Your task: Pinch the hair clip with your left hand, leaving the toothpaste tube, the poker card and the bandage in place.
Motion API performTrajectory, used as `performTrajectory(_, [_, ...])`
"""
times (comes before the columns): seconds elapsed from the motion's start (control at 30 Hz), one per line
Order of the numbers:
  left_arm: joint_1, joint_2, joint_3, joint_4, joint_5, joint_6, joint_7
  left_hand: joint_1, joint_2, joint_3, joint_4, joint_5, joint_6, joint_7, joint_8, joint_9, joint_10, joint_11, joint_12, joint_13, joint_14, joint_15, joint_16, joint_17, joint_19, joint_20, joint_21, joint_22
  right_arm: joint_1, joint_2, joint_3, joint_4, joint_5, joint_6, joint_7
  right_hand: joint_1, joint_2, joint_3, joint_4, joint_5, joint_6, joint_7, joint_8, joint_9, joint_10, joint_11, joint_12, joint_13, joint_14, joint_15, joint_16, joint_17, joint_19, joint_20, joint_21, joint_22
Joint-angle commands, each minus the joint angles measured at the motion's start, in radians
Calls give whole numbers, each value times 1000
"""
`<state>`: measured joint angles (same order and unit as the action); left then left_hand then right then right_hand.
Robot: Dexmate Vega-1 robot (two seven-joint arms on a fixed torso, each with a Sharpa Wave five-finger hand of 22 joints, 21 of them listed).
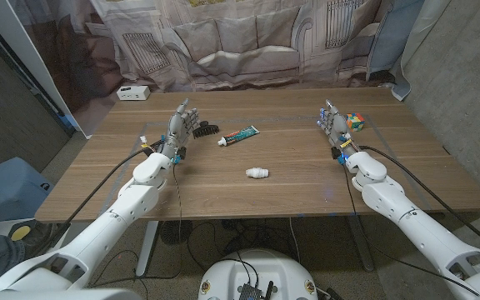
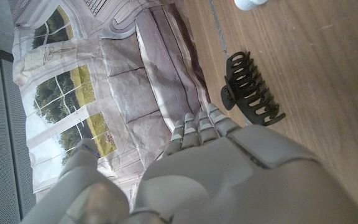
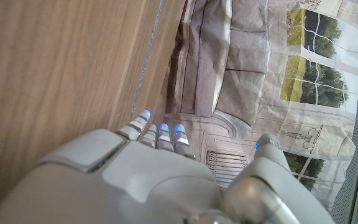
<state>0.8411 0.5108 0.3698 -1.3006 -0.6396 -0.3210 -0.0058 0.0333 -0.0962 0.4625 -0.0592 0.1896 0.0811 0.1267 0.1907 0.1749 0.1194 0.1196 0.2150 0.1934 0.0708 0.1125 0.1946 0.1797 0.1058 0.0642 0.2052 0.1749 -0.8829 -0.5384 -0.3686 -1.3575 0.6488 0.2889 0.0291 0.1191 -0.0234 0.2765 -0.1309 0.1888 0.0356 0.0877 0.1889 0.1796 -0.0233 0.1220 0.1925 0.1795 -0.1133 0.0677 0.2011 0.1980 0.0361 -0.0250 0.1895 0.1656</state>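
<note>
Hair clip (image 1: 206,128), a black plastic claw with curved comb teeth, lay on the wooden table (image 1: 290,179) just beside my left hand (image 1: 181,125), on its inner side and towards the table's far edge; I could not tell from the head view whether my fingertips touched it. In the left wrist view the clip (image 2: 251,91) sat clear of my fingers (image 2: 199,124), teeth arched over the grained boards. My left hand stood upright, fingers apart and grasping nothing.

Further along lay the toothpaste tube (image 1: 239,136), a flattened soft tube in green and red with a white cap, set at a slant and near the clip. Nearer me, mid-table, rested the bandage (image 1: 257,172), a small white roll, with bare smooth wood all round it. A white box (image 1: 132,92) sat at the far left corner, well apart from everything.

On the right, my right hand (image 1: 332,122) stood with fingers spread, released and holding nothing, blue lights at its fingertips (image 3: 161,129). Just beside it was a coloured cube (image 1: 355,122), near the far edge
</note>
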Motion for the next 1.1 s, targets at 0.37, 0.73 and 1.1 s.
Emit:
performTrajectory(0.37, [99, 25, -31, -99, 137, -117, 112, 46, -9, 9, -32, 3, 74, 2, 22, 4, 81, -7, 28, 2, 84, -9, 18, 0, 60, 10, 11, 1, -98, -47, 28, -113, -44, -47, -141, 13, 11, 9, 1, 6, 5, 4, 6, 5, 7, 4, 9, 5, -5, -2, 6, 3, 3, 2, 5, 5])
performTrajectory(0.73, [115, 55, -29, -192, 298, -52, 275, 96, 4, 24, -62, -1, 128, -16, 31, 5, 120, -19, 35, 3, 130, -20, 19, -1, 105, 8, 17, 2, -100, -60, 44, -96, -53, 55, -74, 21, 17, 9, -1, 3, 52, -14, 20, 7, 36, -2, 17, 6, 20, -14, 13, 3, 32, -3, 13, 5])
performTrajectory(1.1, [114, 59, -39, -199, 365, -51, 341, 130, 12, 32, -81, -5, 190, -21, 40, 7, 165, -23, 44, 4, 175, -30, 21, -1, 146, 18, 21, 2, -125, -81, 59, -148, -71, 59, -97, 26, 20, 9, -2, 2, 57, -10, 19, 7, 52, -3, 20, 6, 33, -16, 15, 3, 46, -5, 15, 5])
